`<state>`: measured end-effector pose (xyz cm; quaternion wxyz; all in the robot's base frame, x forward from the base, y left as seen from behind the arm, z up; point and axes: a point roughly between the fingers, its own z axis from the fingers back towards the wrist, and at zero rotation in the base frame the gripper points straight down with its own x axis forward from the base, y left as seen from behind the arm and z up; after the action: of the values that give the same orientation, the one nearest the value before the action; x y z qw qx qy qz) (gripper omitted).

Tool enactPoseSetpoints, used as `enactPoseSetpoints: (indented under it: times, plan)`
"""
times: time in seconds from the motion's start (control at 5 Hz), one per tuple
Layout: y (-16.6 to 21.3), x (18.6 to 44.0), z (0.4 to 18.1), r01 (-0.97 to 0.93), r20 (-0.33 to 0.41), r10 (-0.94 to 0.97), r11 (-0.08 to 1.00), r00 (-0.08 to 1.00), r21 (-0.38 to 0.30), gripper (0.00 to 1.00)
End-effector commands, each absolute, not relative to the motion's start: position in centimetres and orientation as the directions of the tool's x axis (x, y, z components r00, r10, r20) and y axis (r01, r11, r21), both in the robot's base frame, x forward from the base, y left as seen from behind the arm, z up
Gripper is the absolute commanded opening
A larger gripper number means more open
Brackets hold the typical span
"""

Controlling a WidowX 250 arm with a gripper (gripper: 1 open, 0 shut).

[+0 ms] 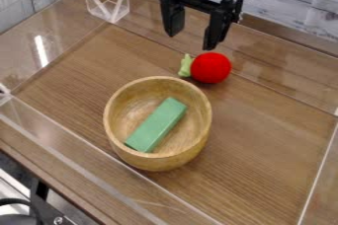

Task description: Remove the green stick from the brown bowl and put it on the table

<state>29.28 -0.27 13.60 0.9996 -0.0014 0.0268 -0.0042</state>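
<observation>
A flat light green stick (156, 124) lies slantwise inside the round tan-brown wooden bowl (195, 95), which rests on the wood-grain table (271, 120) near its front. My black gripper (195, 37) hangs above the far side of the table, pointing down, behind and well above the bowl. Its two fingers stand open with nothing between them. The right finger tip hovers just behind a red ball.
A red ball (211, 67) with a small yellow-green bit (187, 66) sits just behind the bowl, under the gripper. Low clear acrylic walls (79, 160) edge the table on all sides. A clear folded piece (106, 5) stands at the back left.
</observation>
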Motion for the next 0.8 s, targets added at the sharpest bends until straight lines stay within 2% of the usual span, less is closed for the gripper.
enactPoseSetpoints:
  times: [0.0, 0.4, 0.6]
  plan:
    - [-0.9, 28.0, 12.9, -0.007, -0.073, 0.006, 1.000, 0.997, -0.009, 1.00]
    - [-0.9, 25.9, 11.0, 0.107, -0.041, -0.107, 0.994, 0.993, -0.007, 1.00]
    - [-0.8, 24.7, 10.8, 0.153, -0.031, -0.153, 0.988, 0.988, -0.003, 1.00]
